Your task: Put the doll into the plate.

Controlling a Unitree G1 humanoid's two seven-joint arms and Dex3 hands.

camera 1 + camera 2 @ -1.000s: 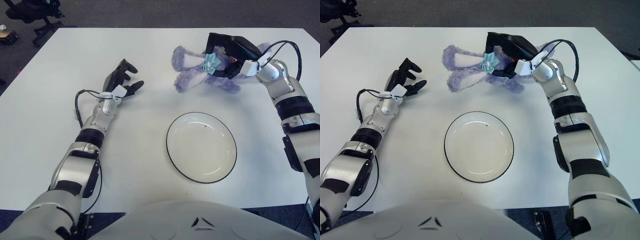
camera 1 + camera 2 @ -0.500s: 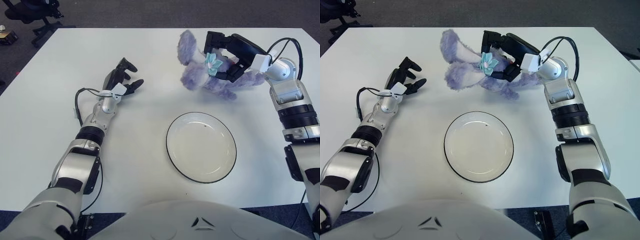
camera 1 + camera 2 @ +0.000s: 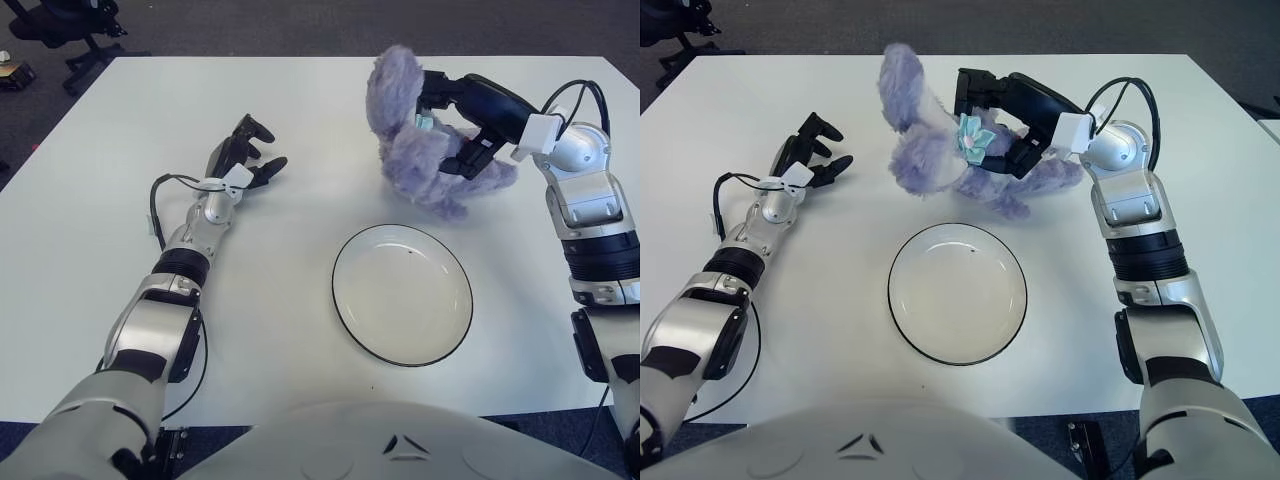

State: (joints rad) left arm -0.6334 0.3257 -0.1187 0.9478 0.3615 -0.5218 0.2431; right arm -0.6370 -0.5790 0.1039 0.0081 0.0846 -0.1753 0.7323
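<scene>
At far left of the white worktop (image 3: 90, 260): left hand (image 3: 243, 160) idle, fingers (image 3: 268, 170) loosely spread, holding nothing, well apart from the task items.

At centre, nearer the robot: plate (image 3: 402, 293), dark-rimmed, nothing in it.

Beyond the plate, toward the right: purple doll (image 3: 415, 150) held in the right hand (image 3: 470, 120), dark fingers (image 3: 985, 85) wrapped round its body near the teal bow (image 3: 972, 137). Compared with a second ago: doll raised off the worktop, swung upright, one long ear up, lower limb hanging just past the plate's far rim.

Judgement: pick-up done, carry under way. Remaining: bring doll over plate centre, lower, release. Soft, floppy; limbs may drape over the rim.
</scene>
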